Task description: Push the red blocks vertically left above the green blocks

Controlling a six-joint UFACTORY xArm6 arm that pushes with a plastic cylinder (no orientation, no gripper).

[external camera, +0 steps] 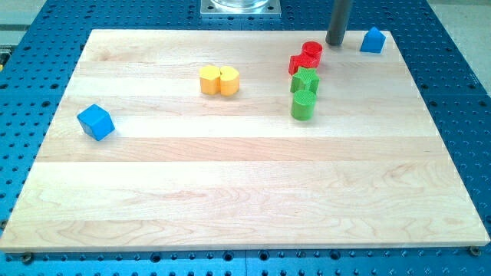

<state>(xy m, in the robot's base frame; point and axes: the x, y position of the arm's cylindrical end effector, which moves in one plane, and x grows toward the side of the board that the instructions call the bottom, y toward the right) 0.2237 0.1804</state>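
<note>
Two red blocks sit together near the view's top right: a round red cylinder (312, 51) and a red star-shaped block (298, 64) just below-left of it. Directly below them stand two green blocks in a column: a green star-shaped block (305, 80) touching the red one, and a green cylinder (303, 105) beneath it. My tip (335, 43) is on the board at the view's top, just to the right of the red cylinder, with a small gap between them.
A blue house-shaped block (372, 40) lies at the top right corner, right of my tip. Two yellow blocks (219, 80) touch each other left of centre. A blue cube (96, 122) lies near the left edge. The wooden board (245, 199) rests on a blue perforated table.
</note>
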